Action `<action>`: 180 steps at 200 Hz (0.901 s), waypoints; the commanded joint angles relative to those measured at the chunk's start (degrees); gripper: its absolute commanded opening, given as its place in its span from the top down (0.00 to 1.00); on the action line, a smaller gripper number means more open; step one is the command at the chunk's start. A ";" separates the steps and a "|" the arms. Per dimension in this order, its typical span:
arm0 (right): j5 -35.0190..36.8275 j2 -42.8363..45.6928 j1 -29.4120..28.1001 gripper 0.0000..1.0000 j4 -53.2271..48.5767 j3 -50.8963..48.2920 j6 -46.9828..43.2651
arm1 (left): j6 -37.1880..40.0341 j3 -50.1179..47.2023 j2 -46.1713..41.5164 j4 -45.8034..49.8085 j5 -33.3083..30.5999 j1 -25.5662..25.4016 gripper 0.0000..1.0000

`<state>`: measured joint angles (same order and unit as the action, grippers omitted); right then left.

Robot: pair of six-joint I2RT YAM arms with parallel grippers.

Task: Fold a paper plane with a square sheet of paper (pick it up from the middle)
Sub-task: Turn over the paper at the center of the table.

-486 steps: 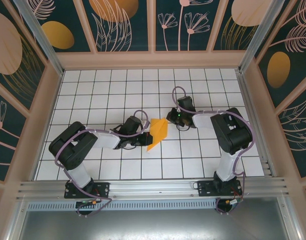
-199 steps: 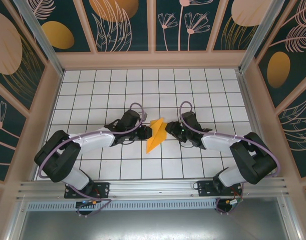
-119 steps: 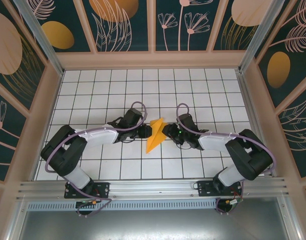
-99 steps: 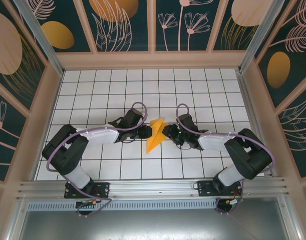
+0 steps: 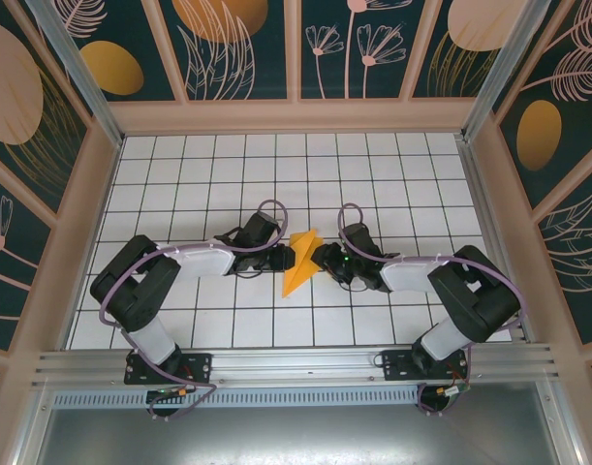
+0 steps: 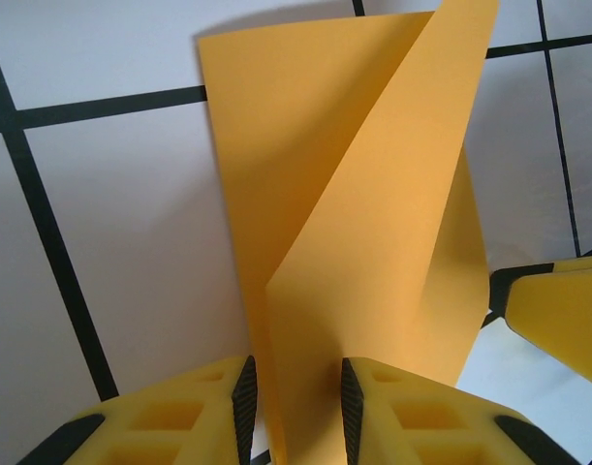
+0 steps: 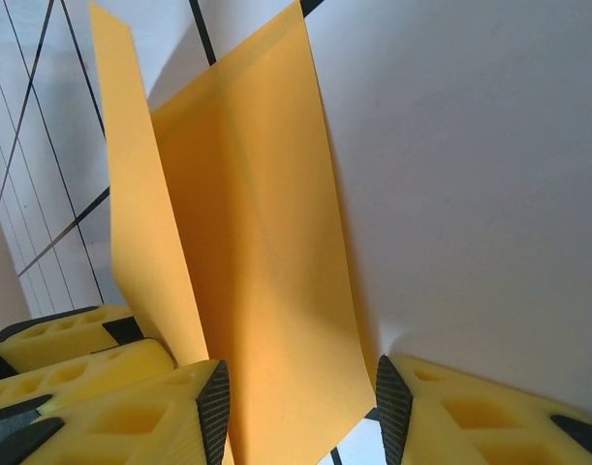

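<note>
- From above, I saw the paper on the desk near its middle, already folded to a narrow pointed shape, with the left hand and right hand touching its sides.
- At the left wrist, that hand stood narrow around a raised flap; I could not tell whether it pinched.
- At the right wrist, that hand stood wider, astride the paper, not clamped.
- I judged the early folds done, with the wings and final creasing left.
</note>
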<state>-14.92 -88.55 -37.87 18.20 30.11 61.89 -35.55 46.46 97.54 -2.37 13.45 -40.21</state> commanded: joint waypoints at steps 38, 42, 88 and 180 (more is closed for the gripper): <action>-1.34 -3.19 -0.63 0.53 2.15 2.02 0.57 | 1.01 0.39 2.31 0.00 1.29 0.33 0.69; -1.34 -3.21 -0.63 0.53 2.13 2.18 0.58 | 1.01 0.41 2.35 -0.06 1.33 0.36 0.69; -0.73 -3.00 -0.63 0.53 1.62 3.29 -0.08 | 0.75 -0.31 1.87 -0.42 1.40 0.30 0.71; -1.79 -3.56 -0.15 0.54 4.48 4.09 -1.74 | -0.63 -2.17 -0.75 -2.16 2.85 1.13 0.76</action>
<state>-15.57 -91.26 -37.89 19.99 32.67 61.63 -35.59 45.78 98.94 -3.33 14.50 -39.88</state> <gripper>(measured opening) 0.462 0.246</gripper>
